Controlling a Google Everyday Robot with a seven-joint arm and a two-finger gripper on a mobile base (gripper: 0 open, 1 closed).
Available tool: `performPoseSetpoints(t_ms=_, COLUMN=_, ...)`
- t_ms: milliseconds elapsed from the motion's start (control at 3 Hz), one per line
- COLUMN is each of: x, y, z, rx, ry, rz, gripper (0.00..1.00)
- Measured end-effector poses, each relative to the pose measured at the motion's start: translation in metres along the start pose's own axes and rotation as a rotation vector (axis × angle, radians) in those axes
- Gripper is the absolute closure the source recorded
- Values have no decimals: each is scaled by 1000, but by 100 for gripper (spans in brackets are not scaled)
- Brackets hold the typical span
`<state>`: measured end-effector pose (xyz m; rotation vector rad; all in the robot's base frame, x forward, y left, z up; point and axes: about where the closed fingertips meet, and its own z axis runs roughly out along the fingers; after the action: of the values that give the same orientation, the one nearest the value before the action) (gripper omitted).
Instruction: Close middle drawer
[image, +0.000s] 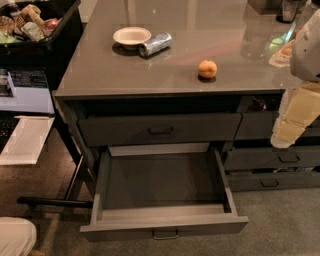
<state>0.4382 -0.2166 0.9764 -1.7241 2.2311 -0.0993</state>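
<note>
The middle drawer (165, 225) is pulled far out toward the camera. It has a wide dark grey front with a small metal bail handle (165, 234), and its shallow grey interior (160, 182) holds nothing. My gripper (281, 139), cream-coloured and hanging from the white arm (307, 45), sits at the right edge of the view. It is to the right of the open drawer and higher than it, in front of the narrower drawer fronts, and touches nothing that I can see.
Above the open drawer is an equally wide shut front (160, 129) with a dark handle. Narrower drawer fronts (272, 159) stand at right. The countertop (100, 70) holds a bowl (131, 36), a lying can (155, 44) and an orange (207, 69). A black snack bin (55, 35) is at left.
</note>
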Motion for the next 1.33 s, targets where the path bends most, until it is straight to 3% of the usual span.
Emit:
performPoseSetpoints(t_ms=667, x=-1, y=0, z=2, rx=3, ry=-10, rz=-12, gripper=0)
performPoseSetpoints(t_ms=1000, x=3, y=4, z=28, rx=-37, ry=-71, rz=-43, gripper=0)
performPoseSetpoints(t_ms=1333, x=6, y=20, z=86, rx=-120, ry=-210, rz=-105, gripper=0)
